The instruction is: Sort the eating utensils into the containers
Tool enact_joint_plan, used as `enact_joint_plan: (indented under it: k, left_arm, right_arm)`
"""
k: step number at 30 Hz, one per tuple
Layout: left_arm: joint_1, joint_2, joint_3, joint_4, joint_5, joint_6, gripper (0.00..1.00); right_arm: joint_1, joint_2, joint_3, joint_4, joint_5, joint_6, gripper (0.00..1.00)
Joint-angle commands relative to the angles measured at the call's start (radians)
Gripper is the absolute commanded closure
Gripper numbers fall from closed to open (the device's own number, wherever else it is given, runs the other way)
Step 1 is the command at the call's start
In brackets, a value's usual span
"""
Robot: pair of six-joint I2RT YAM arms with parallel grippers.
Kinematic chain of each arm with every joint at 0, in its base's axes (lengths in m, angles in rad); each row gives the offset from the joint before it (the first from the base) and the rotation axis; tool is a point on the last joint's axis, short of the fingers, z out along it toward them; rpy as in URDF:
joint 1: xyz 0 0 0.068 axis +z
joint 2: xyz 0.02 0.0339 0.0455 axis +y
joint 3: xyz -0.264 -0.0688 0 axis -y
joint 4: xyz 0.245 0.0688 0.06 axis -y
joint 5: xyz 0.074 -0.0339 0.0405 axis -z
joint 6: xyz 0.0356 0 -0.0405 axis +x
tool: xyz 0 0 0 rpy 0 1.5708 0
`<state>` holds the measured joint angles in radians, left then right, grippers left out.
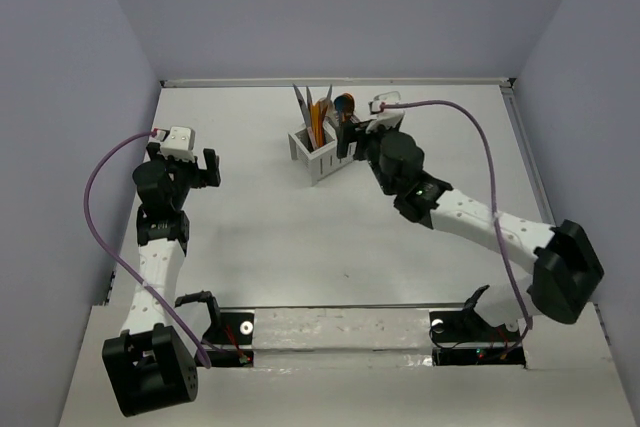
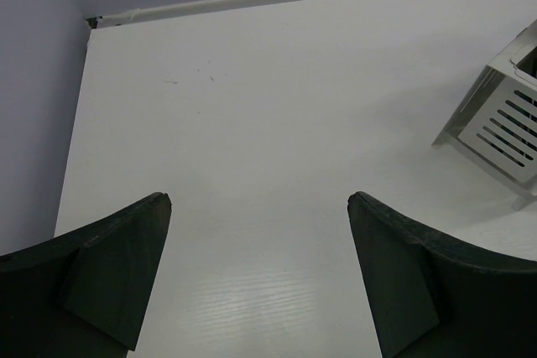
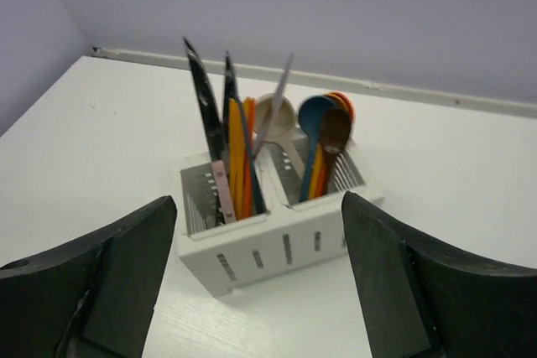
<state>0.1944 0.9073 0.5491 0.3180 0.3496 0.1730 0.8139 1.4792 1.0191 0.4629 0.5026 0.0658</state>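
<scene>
The white two-compartment caddy (image 1: 322,154) stands at the back centre of the table. In the right wrist view the caddy (image 3: 277,245) holds knives (image 3: 220,136) in black, orange, blue and pink in its left compartment, and spoons (image 3: 323,136) in beige, blue, orange and brown in its right one. My right gripper (image 3: 260,211) is open and empty, just in front of the caddy. My left gripper (image 2: 260,203) is open and empty over bare table at the left; a caddy corner (image 2: 499,119) shows at its right edge.
The table's back edge meets the wall (image 1: 340,81) just behind the caddy. A purple cable (image 1: 100,217) loops off the left arm and another (image 1: 490,177) off the right arm.
</scene>
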Motion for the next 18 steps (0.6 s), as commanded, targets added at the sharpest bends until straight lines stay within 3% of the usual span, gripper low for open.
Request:
enact_joint_plan:
  k: [1,2,5,6,9,18]
  left_arm:
    - [0.010,-0.005,-0.008,0.056,0.028,0.008,0.01]
    - [0.010,-0.005,-0.006,0.056,0.026,0.008,0.01]
    - [0.011,-0.007,-0.005,0.053,0.028,0.006,0.01]
    - [0.013,-0.007,-0.005,0.052,0.029,0.008,0.01]
    - [0.016,-0.010,-0.005,0.046,0.031,0.008,0.01]
    - [0.025,0.004,-0.003,0.041,0.051,0.006,0.01]
  right_arm:
    - [-0.154,-0.165,-0.043,-0.459,0.025,0.149,0.13]
    - [-0.283,-0.215,-0.069,-0.519,-0.042,0.214,0.12]
    - [-0.505,-0.284,-0.143,-0.608,-0.166,0.305,0.11]
    - [-0.654,-0.334,-0.202,-0.609,-0.271,0.322,0.11]
    - [-0.820,-0.410,-0.301,-0.601,-0.371,0.362,0.10]
    - [-0.860,-0.349,-0.277,-0.627,-0.320,0.416,0.07]
